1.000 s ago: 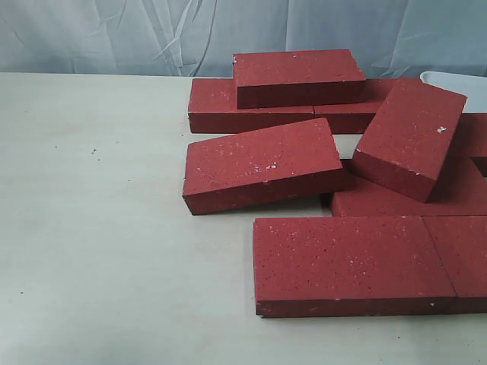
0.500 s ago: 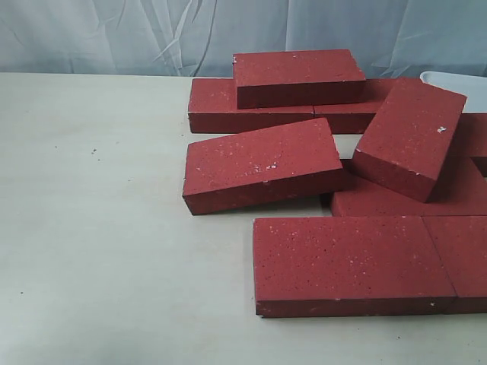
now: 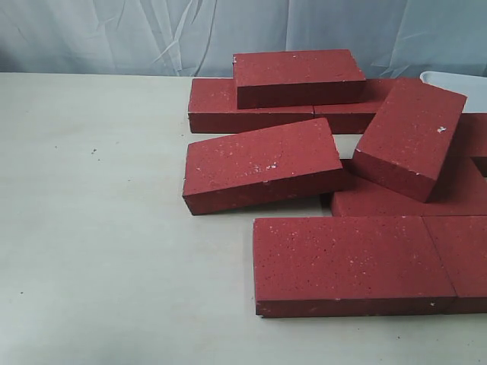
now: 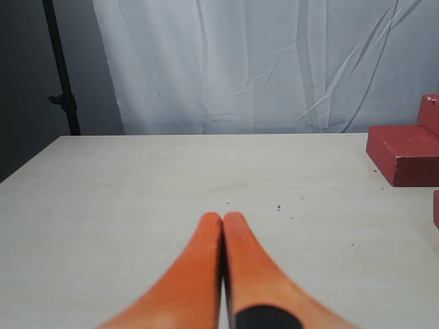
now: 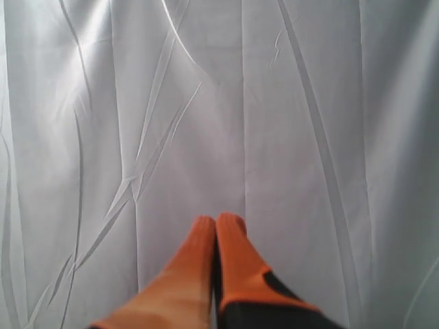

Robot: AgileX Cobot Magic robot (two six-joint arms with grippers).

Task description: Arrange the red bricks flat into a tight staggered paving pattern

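Left tool [image 4: 222,218] and right tool [image 5: 217,221] both closed, empty.

Nine red bricks [image 3: 262,163], one left pincer [image 4: 223,218], one right pincer [image 5: 215,221].

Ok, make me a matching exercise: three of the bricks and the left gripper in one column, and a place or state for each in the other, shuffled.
Things
1. top brick
2. middle brick
3. front brick
4. left gripper

Places or states
A. flat on the table
B. shut, holding nothing
C. tilted, one end raised
D. stacked on the back row

Pairs: 1-D, 2-C, 3-A, 4-B
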